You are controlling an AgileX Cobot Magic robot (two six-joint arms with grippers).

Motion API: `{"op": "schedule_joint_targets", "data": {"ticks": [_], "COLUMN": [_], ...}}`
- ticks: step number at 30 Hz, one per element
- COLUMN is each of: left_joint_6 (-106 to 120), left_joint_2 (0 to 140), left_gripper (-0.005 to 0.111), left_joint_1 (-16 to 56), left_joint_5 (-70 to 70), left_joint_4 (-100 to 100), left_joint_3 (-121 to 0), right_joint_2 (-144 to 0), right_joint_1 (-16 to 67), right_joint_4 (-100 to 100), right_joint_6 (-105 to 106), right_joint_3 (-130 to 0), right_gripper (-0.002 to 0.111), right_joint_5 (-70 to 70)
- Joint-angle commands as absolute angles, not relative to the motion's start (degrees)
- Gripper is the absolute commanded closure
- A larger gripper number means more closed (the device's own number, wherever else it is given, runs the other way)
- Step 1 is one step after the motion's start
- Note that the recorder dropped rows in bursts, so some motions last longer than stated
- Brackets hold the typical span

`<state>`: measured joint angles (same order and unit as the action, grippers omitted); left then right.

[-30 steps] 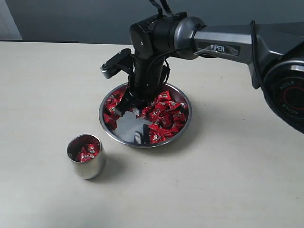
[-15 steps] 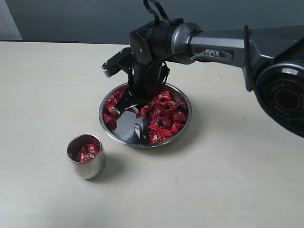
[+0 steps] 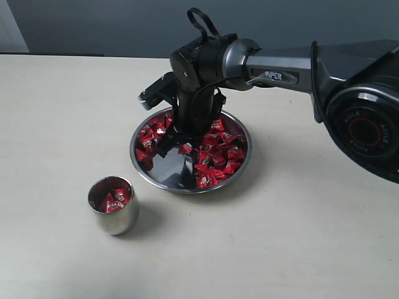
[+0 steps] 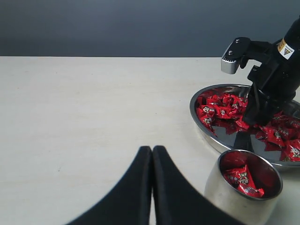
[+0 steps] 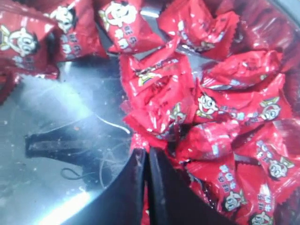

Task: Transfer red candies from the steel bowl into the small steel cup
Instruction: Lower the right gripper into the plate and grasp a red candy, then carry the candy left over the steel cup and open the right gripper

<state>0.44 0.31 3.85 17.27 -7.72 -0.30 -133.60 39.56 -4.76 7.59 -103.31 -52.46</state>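
Observation:
The steel bowl (image 3: pixel 163 172) sits mid-table, its far and right parts heaped with red candies (image 3: pixel 219 152) and its near-left bottom bare and mirror-like. My right gripper (image 3: pixel 181 147) points down into the bowl at the edge of the heap. In the right wrist view its jaws (image 5: pixel 146 153) are closed, with a strip of red candy wrapper (image 5: pixel 146 208) pinched between them. The small steel cup (image 3: pixel 116 218) stands upright in front-left of the bowl with a few red candies (image 3: pixel 114 200) inside. My left gripper (image 4: pixel 152 149) hovers shut and empty beside the cup (image 4: pixel 228 196).
The right arm (image 3: pixel 280 62) reaches in from the right, over the bowl's far rim. A dark wall runs along the table's far edge. Pale bare tabletop (image 3: pixel 280 237) surrounds bowl and cup.
The right gripper has shifted slightly right and sunk a little inside the bowl; a red candy now shows at its tips. Cup and bowl have not moved.

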Motion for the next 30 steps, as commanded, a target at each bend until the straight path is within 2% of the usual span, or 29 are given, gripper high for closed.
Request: {"op": "schedule_joint_targets", "data": {"ticks": [1,7,18,26,30], "left_joint_6": [0.43,0.43,0.43,0.43,0.43], "left_joint_2": [0.00,0.00,0.00,0.00,0.00], "left_gripper": [0.106,0.106,0.106,0.106,0.106], "left_joint_1": [3.56,3.56,3.56,3.56,3.56], "left_joint_5": [16.71,16.71,16.71,16.71,16.71], "left_joint_4": [-7.69,-7.69,-7.69,-7.69,-7.69], "left_joint_3": [0.00,0.00,0.00,0.00,0.00], "right_joint_2": [-133.90,-131.12,-121.97,-118.44,-118.27], "right_joint_1": [39.29,39.49,39.49,39.78,42.75], "right_joint_4": [-4.65,-3.55,12.00,31.51,33.39], "right_joint_6": [7.71,7.71,13.97,27.02,28.96], "right_joint_3": [-103.13,-103.13,-103.13,-103.13,-103.13], "right_gripper": [0.108,0.108,0.108,0.108,0.108], "right_joint_5": [-53.39,-53.54,-55.50,-68.19,-69.96]}}
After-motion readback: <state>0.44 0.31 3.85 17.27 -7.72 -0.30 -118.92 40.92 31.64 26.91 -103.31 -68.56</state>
